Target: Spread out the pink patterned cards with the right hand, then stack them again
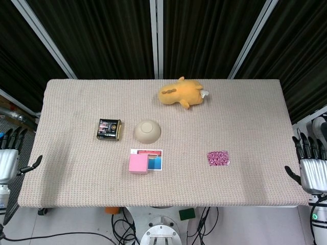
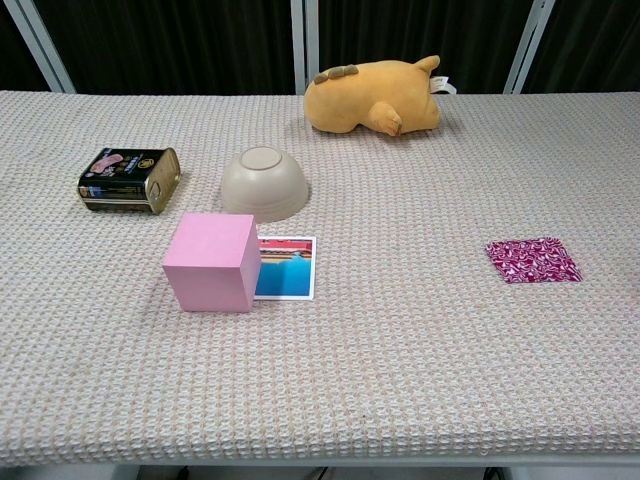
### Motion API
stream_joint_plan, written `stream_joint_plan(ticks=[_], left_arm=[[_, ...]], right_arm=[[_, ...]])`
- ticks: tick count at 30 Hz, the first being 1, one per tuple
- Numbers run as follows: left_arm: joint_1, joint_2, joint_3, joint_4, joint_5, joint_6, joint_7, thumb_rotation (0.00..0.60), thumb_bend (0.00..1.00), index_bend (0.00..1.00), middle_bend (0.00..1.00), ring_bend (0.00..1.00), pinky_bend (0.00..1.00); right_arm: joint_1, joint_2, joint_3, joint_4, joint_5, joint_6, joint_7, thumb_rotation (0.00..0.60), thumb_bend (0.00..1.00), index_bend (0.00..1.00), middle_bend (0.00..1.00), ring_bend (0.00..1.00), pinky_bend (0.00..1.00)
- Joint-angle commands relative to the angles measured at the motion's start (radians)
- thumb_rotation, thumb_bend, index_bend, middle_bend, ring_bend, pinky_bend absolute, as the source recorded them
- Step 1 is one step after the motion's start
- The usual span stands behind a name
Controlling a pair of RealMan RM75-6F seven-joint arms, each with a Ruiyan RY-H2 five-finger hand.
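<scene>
The pink patterned cards [image 1: 218,158] [image 2: 533,260] lie in one neat stack on the table's right side, with nothing touching them. My right hand [image 1: 310,169] is off the table past its right edge, fingers spread and holding nothing. My left hand [image 1: 7,158] is off the left edge, also spread and holding nothing. Neither hand shows in the chest view.
A pink cube [image 1: 138,164] [image 2: 212,262] stands on a picture card [image 1: 155,158] near the middle. An upturned beige bowl [image 1: 147,130], a dark tin [image 1: 109,129] and a yellow plush toy [image 1: 181,93] lie farther back on the woven table cover [image 1: 245,117].
</scene>
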Motion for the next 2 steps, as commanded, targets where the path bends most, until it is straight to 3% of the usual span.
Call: stream_joint_plan(ticks=[1, 2], left_arm=[[0.022, 0.02, 0.027, -0.036, 0.032, 0.01, -0.017, 0.246, 0.23, 0.07, 0.05, 0.01, 0.14], [0.023, 0.023, 0.03, -0.04, 0.04, 0.009, -0.024, 0.246, 0.22, 0.07, 0.05, 0.01, 0.14]], right_arm=[[-0.005, -0.016, 0.007, 0.014, -0.015, -0.022, 0.01, 0.6, 0.48, 0.0, 0.0, 0.0, 0.0], [-0.004, -0.018, 0.01, 0.015, -0.019, -0.027, 0.01, 0.6, 0.48, 0.0, 0.0, 0.0, 0.0]])
